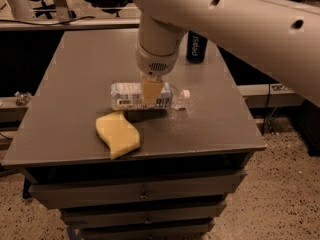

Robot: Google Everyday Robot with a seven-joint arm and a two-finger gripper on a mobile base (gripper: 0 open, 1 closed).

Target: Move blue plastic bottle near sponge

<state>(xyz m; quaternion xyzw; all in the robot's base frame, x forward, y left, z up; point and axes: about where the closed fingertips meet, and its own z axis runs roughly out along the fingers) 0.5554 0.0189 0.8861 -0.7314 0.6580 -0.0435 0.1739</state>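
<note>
The blue plastic bottle (pixel 127 95) lies on its side, with its white cap (pixel 186 93) pointing right. It is near the middle of the grey table (pixel 75 74). My gripper (pixel 151 92) comes down from above, and its tan fingers are opening around the bottle's middle. It is letting go of the bottle at or just above the tabletop, with a shadow below it. The pale yellow sponge (pixel 117 133) lies flat near the table's front edge. It is just in front of the bottle's left end, touching it or nearly so.
A dark blue soda can (pixel 196 47) stands upright at the back right of the table. My large white arm (pixel 230 19) spans the upper right of the view. The table's front edge is just past the sponge, with drawers (pixel 140 194) below.
</note>
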